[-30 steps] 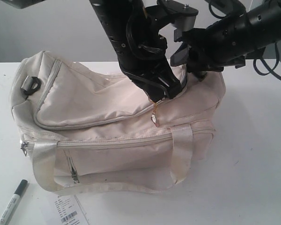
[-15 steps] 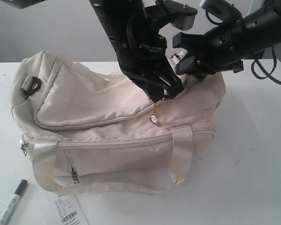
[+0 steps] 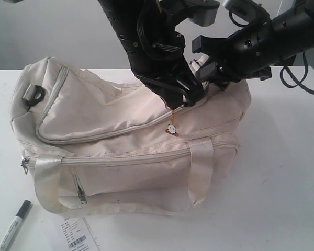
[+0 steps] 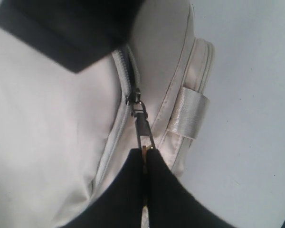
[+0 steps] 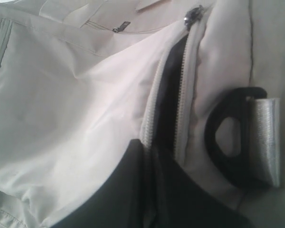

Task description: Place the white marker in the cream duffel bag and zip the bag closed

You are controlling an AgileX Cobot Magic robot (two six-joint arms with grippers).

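White desk, pale wall behind. On inspection, the left hand is pinched together on the zipper pull of the cream duffel bag. The right hand is closed on the bag's fabric at the zipper's end, with black lining showing in the gap. The bag is soft and slack and is likely to drag unless braced; the pull is the proper hold. Outside it, the white marker lies on the desk off the bag's front corner, beside a barcode label. It looks light, rigid and smooth, best gripped mid-barrel. Its long axis runs diagonally, dark cap toward the bag.
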